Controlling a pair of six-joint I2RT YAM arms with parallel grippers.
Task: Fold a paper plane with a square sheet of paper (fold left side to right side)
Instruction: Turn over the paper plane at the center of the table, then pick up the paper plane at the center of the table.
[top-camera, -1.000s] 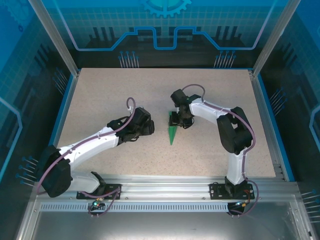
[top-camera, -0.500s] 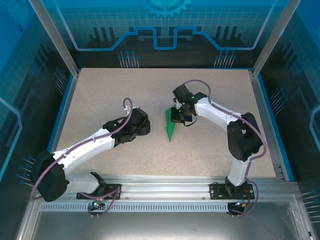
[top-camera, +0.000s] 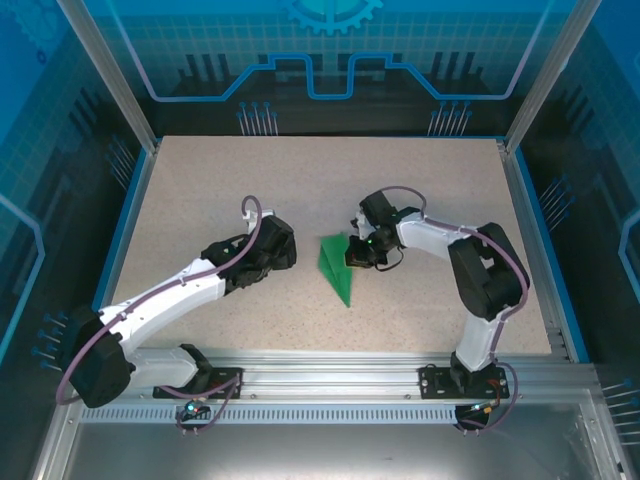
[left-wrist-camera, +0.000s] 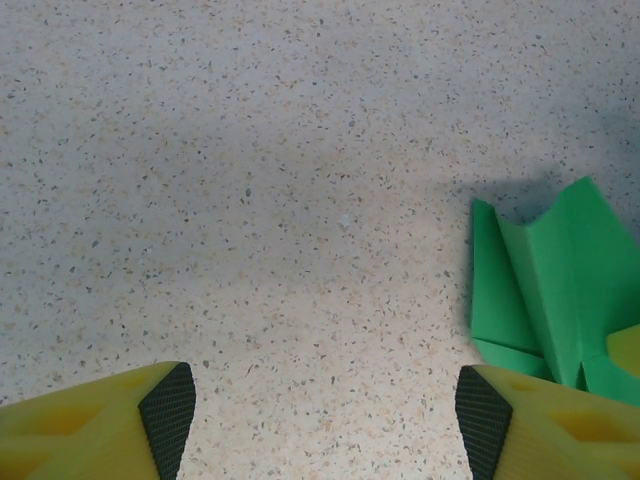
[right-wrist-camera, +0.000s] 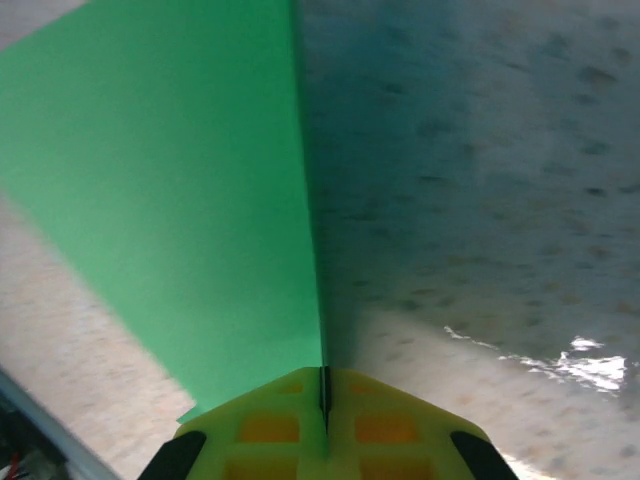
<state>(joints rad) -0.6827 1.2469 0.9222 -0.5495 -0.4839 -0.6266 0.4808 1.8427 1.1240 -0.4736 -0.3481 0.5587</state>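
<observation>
The green paper plane (top-camera: 337, 266), folded to a slim dart, lies at the middle of the speckled table (top-camera: 200, 190), its nose aimed toward the arms' bases. The right gripper (right-wrist-camera: 323, 400) holds it near the wide end, fingers pressed together on a folded edge; in the right wrist view one flat panel of paper rises from the seam between them. The left gripper (left-wrist-camera: 325, 420) hangs just to the left of the plane, fingers spread wide with nothing between them. In its wrist view the dart's tail lies beside one finger, but the two do not touch. The paper looks very light and thin. It is likely to bend under its own wings, to skate across the smooth tabletop at a nudge, and to crumple or take a stray crease if squeezed carelessly. The stacked layers along the centre crease are probably its stiffest part and the safest place to pinch. The single-layer wings look better pressed flat than gripped, with one gripper anchoring the dart while the other works.
</observation>
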